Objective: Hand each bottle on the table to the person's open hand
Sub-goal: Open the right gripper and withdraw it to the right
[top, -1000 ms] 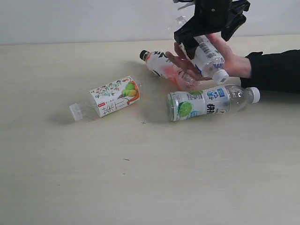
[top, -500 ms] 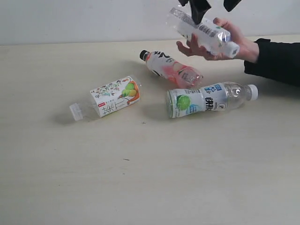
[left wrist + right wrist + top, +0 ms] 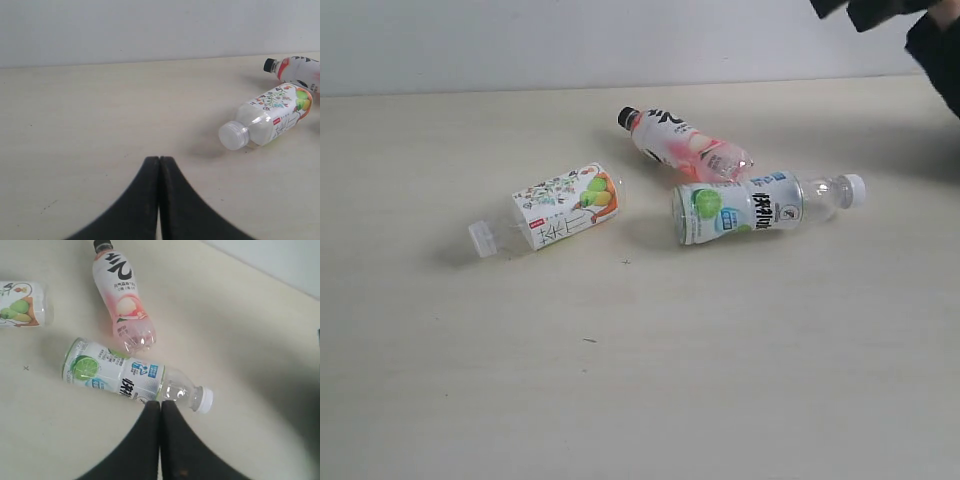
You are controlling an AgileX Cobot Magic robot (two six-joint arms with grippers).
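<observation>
The table (image 3: 620,400) carries three bottles, all lying on their sides, so by my reckoning the step in hand is fetching the next one.

The green-and-white bottle (image 3: 115,375) is the biggest and the obvious choice. It lies just beyond the right gripper (image 3: 160,405), with its neck and white cap (image 3: 204,399) nearest the fingertips. That gripper is pressed fully closed and holds nothing. It should spread wide before it comes down, or the tips will likely nudge the bottle and set it rolling.

The jaws should sit crosswise to the bottle's long axis and close on the labelled body, which looks stiffer than the clear shoulder.

The pink bottle (image 3: 122,295) with the black cap lies farther out from the same gripper. Its base is close against the green-and-white bottle's side, touching or nearly so. One finger has little room there, so a grip toward the neck half of the label seems safer.

The floral bottle (image 3: 267,117) lies ahead of the left gripper (image 3: 159,161), cap end toward it and well apart from the other two. That gripper is also closed flat and empty, so it suits a later pick.

The person's open hand is not in view, so the lift should wait for a palm before releasing.
</observation>
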